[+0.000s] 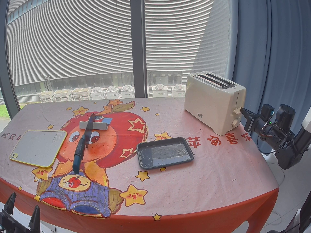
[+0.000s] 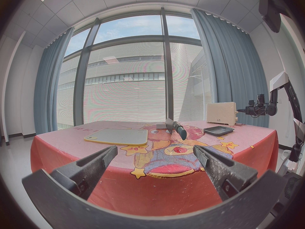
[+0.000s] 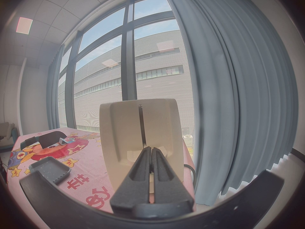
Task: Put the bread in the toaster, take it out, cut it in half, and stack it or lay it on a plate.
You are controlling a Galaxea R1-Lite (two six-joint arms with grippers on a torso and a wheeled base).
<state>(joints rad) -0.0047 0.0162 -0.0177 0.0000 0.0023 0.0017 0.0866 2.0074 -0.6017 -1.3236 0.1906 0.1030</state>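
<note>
The toaster stands at the far right of the table. The right pincer has its fingers pressed together, and its tip is at the toaster's side lever. Whether it touches the lever is hard to tell. The slots on top look dark, so I cannot tell whether the bread is down inside. Given where the pincer is, I judge the toasting step to be in hand. Taking the bread out, cutting it and plating it are all left to do. The knife leans on its rest left of centre. The cutting board lies bare at the far left, and the dark plate sits bare near the middle. The left pincer hangs wide open, holding nothing, off the table's near left edge.
</note>
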